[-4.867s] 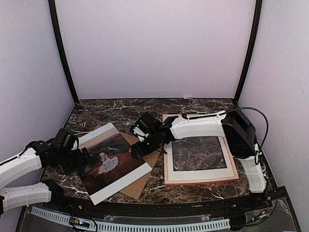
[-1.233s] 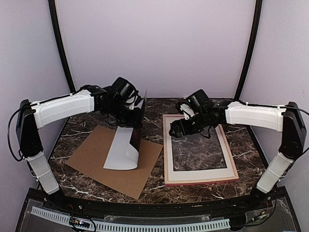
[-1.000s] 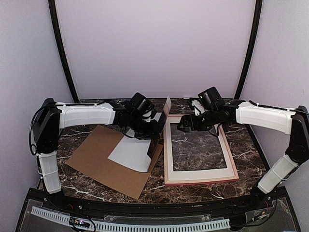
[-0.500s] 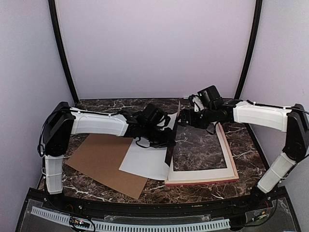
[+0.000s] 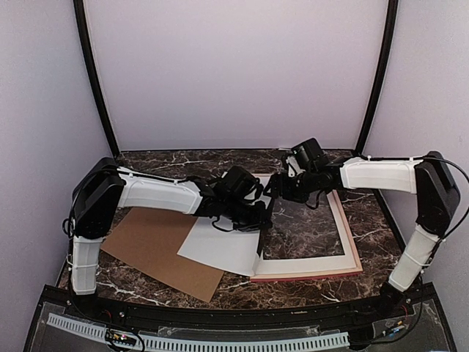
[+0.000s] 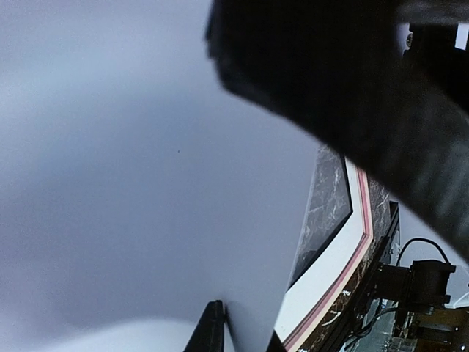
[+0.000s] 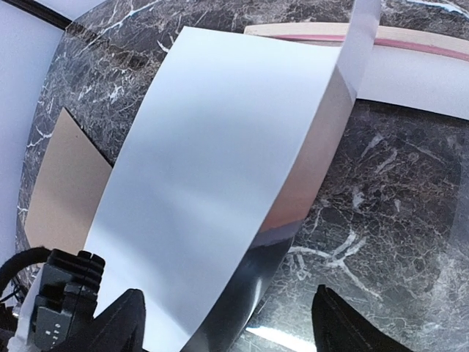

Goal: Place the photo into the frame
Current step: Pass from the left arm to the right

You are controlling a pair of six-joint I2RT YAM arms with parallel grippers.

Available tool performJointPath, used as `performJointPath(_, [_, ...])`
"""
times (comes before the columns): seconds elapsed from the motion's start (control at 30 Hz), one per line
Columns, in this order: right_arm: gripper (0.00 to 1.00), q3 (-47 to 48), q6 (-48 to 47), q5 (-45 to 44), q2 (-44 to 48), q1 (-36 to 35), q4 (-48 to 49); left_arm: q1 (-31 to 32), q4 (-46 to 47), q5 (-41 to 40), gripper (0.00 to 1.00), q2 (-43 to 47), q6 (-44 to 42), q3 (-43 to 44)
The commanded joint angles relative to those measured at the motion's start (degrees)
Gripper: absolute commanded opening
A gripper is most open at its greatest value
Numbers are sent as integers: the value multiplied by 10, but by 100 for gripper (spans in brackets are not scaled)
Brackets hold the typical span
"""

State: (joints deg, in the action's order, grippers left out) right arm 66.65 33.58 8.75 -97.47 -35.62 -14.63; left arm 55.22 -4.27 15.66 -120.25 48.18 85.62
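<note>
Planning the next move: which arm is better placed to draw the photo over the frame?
Likely right: the right gripper is open at the photo's raised edge, over the frame; the left gripper is beside the frame.

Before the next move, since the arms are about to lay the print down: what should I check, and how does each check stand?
1. Left gripper grips the photo: ok, the sheet sits between its fingers.
2. Right gripper open: ok, jaws wide apart at the photo's edge.
3. Photo's white back up: ok.
4. Photo lying flat within the frame: not ok; it is mostly left of the frame, its right edge curled up at the left rail.
5. Cardboard board outside the frame: ok, lying to the left, partly under the photo.
</note>
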Motion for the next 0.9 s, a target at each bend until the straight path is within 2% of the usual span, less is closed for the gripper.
performJointPath(0.0, [73, 8, 9, -6, -18, 2, 27, 7, 20, 0, 13, 0, 4, -8])
performJointPath(0.37, [36, 7, 11, -17, -41, 2, 35, 17, 24, 4, 23, -10, 2, -2])
performJointPath(0.73, [9, -6, -9, -27, -51, 21, 32, 19, 35, 36, 46, -6, -24, 1])
performJointPath(0.87, [4, -9, -26, -23, -44, 34, 19, 19, 32, 36, 56, 10, -44, -5])
